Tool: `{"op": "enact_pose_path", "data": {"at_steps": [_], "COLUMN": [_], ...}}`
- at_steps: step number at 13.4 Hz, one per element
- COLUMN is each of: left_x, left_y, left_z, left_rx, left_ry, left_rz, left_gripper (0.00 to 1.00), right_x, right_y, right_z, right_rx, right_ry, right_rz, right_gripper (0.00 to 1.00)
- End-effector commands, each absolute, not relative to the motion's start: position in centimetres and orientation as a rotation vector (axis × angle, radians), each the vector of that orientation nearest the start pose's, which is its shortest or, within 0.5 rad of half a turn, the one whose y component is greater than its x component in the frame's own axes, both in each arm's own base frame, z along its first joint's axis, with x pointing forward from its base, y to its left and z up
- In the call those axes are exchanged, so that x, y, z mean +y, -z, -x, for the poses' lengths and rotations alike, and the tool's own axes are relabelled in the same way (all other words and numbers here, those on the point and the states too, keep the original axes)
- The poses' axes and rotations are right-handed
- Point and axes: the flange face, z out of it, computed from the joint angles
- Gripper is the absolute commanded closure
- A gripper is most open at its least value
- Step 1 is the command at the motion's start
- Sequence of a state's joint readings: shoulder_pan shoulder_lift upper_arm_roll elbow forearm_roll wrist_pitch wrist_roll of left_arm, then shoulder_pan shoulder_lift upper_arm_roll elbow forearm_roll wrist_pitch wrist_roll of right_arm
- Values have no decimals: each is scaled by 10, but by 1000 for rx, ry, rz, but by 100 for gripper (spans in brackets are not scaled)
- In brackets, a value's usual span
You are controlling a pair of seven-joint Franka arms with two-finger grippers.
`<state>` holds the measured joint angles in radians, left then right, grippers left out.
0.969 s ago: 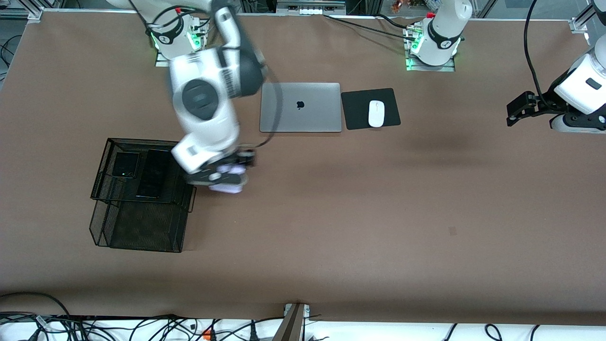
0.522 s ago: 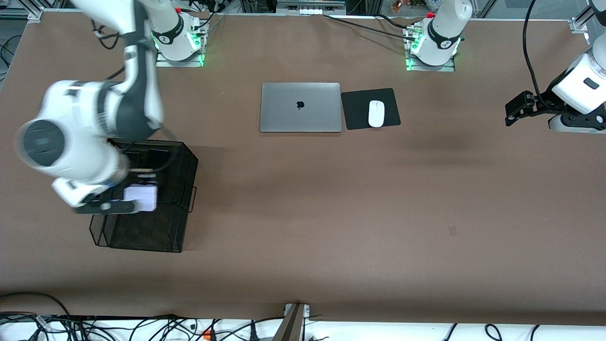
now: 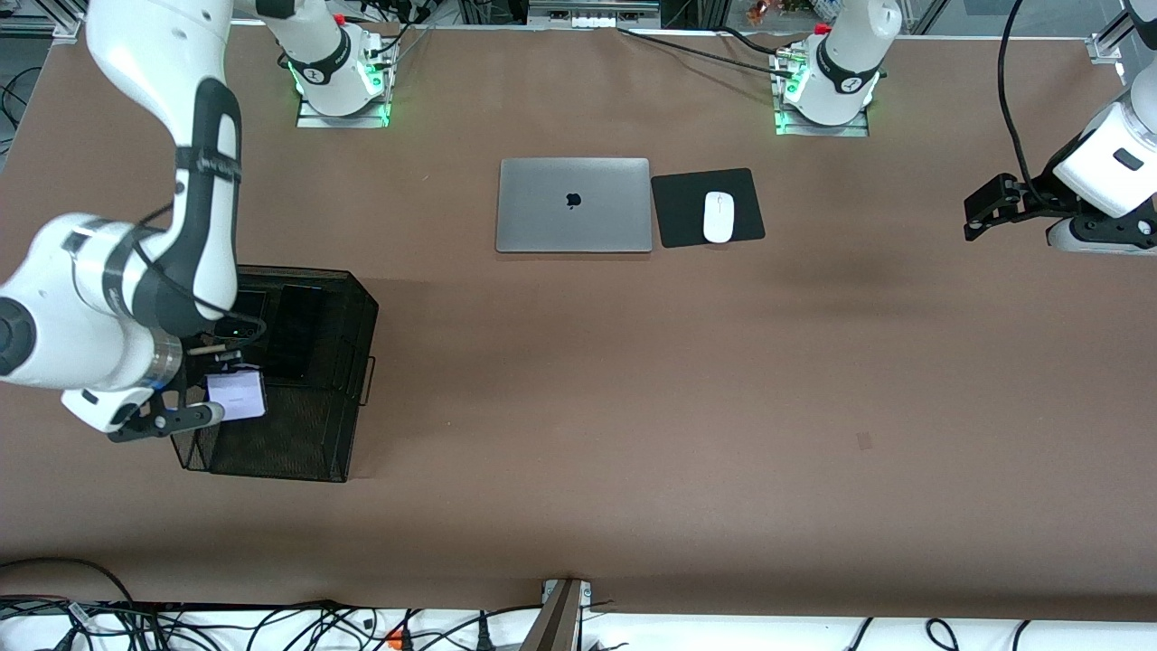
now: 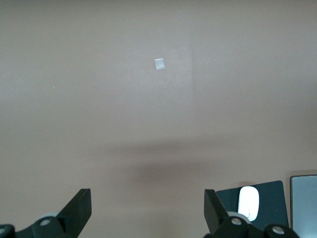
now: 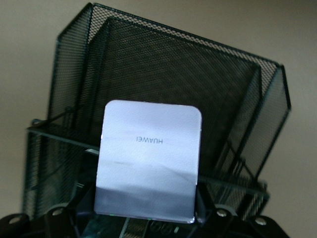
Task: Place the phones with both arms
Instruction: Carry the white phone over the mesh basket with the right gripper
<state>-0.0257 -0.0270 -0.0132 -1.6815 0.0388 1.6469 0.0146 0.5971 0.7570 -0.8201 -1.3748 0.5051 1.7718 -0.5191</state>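
My right gripper (image 3: 215, 394) is shut on the small pale lavender phone (image 3: 238, 395) and holds it over the lower tier of the black wire-mesh rack (image 3: 289, 443), the part nearer to the front camera. In the right wrist view the lavender phone (image 5: 148, 158) stands between the fingers (image 5: 205, 206), with the rack (image 5: 173, 74) past it. The long slim black phone (image 3: 296, 330) lies in the rack's upper tier. The small squarish black phone (image 3: 251, 306) lies beside it, partly hidden by my right arm. My left gripper (image 3: 985, 208) is open and empty, waiting at the left arm's end of the table; it also shows in the left wrist view (image 4: 146, 213).
A closed silver laptop (image 3: 574, 205) lies near the bases, with a white mouse (image 3: 719, 217) on a black mouse pad (image 3: 687, 208) beside it. The mouse (image 4: 248, 202) also shows in the left wrist view.
My right arm has swung toward the right arm's end of the table, carrying the lavender phone from beside the rack to over its lower tier. The left arm has barely moved.
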Motion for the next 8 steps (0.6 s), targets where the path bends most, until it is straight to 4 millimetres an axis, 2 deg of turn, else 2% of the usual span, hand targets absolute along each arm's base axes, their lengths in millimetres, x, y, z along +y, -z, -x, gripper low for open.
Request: {"op": "enact_pose_path", "data": {"at_steps": [1, 4, 8], "left_x": [-19, -19, -19], "left_y": [-596, -596, -596], "left_z": [-551, -551, -551], "left_rx": [114, 110, 117], "left_ry": [-21, -21, -21], "left_rz": [3090, 3089, 3090], "left_gripper": [0, 0, 0], "right_x": [-1, -5, -3], "right_y": [-348, -352, -321], "right_z": [-711, -726, -742], "right_rx": [-524, -508, -498], "right_ry": [-138, 10, 146], "right_rz": [3058, 3057, 3066], "right_gripper": [96, 96, 98]}}
